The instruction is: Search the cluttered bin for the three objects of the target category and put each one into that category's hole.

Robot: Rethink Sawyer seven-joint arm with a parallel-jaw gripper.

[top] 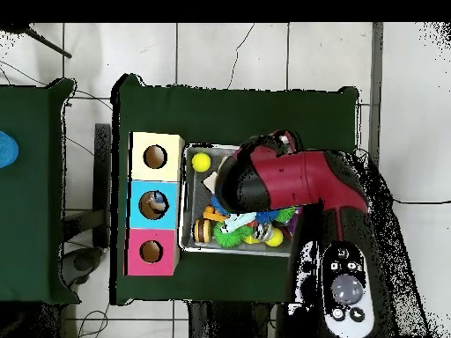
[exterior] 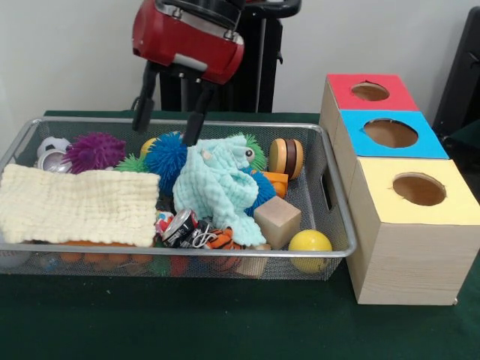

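End effector [exterior: 170, 120] high over the middle of the bin [exterior: 180, 253], above a blue spiky ball [exterior: 166, 159]. Fingers spread wide, gripping nothing.

Bin toward the left edge of the worktop [exterior: 225, 322], and the blue-topped hole [exterior: 390, 133] by the right edge, between the red-topped hole [exterior: 370, 91] and the yellow-topped hole [exterior: 418, 189].

No clear bottles plainly on show in either view. Probably buried under the mint cloth [exterior: 217, 187] or the yellow cloth [exterior: 75, 202], though impossible to tell.

Likely troubles from here:

- Straight descent lands on the spiky ball or pinches a fold of mint cloth, and lifts the wrong thing or drags half the pile along.
- Cloth hauled upward may tip the wooden block [exterior: 276, 220] or the yellow ball [exterior: 309, 247] over the low rim and onto the worktop.
- Shiny can [exterior: 178, 225] near the front rim invites confusion with a bottle. Wrong category for the blue hole.
- Thin crinkly walls, once found, apt to buckle or squirt out of a hard squeeze.
- If fingers come down close to the far rim, risk of catching the mesh and shifting the whole bin.
- Holes packed side by side, so a small error at release sends a bottle into red or yellow.
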